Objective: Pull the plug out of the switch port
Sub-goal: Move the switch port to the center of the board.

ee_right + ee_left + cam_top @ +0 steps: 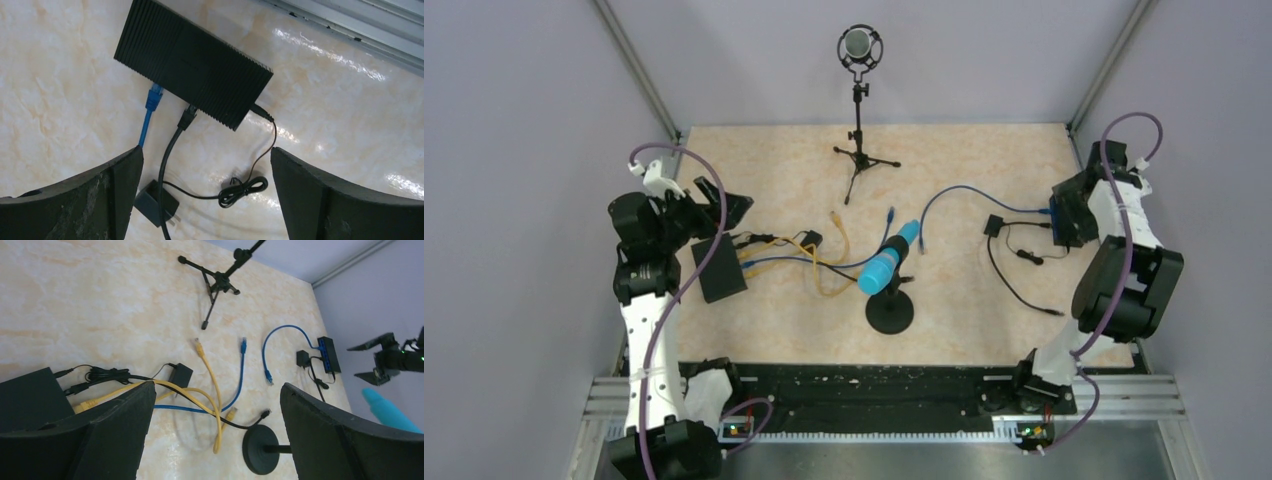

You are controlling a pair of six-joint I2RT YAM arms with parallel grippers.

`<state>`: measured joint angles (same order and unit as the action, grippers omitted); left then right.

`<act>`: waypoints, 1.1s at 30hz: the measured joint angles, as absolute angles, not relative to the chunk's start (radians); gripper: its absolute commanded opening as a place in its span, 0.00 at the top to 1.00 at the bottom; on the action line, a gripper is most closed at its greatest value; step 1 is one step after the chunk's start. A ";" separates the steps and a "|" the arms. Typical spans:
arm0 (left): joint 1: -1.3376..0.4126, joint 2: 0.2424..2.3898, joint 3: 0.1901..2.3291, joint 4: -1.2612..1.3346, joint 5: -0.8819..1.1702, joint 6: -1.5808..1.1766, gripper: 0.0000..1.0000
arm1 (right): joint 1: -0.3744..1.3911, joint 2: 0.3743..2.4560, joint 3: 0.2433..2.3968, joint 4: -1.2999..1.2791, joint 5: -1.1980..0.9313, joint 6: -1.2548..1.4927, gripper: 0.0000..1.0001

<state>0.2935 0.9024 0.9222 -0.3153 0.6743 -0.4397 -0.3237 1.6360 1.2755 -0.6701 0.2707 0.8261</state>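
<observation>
A flat black ribbed switch box (192,62) lies on the table at the right. A blue plug (153,96) and a black plug (188,118) sit in ports on its left edge, and a thin power lead enters at its corner. My right gripper (206,155) is open and empty, hovering above the box and its cables; from the top it (1064,212) covers most of the box. A second black box (719,270) lies at the left with yellow, blue and black cables running in. My left gripper (217,387) is open and empty above it.
A blue microphone (886,262) on a round black base (891,315) stands mid-table. A tripod microphone stand (861,150) is at the back. Loose yellow cables (832,262) and blue cables cross the middle. A small power adapter (155,202) lies near the right box.
</observation>
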 measured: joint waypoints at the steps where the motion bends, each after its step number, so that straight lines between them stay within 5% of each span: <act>1: 0.289 0.895 0.922 -0.319 0.687 -0.439 0.01 | -0.328 1.658 1.296 -0.675 0.271 0.831 0.03; 19: 0.273 0.833 0.883 -0.400 0.753 -0.393 0.01 | -0.361 2.121 1.768 -0.734 0.329 0.539 0.01; 33: 0.273 0.847 0.887 -0.438 0.776 -0.341 0.01 | -0.330 2.188 1.777 -0.602 0.133 0.276 0.03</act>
<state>0.2726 0.8474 0.8871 -0.4381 0.7765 -0.3408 -0.3298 2.1876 1.7771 -0.6018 0.1329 0.2764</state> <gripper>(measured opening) 0.986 0.976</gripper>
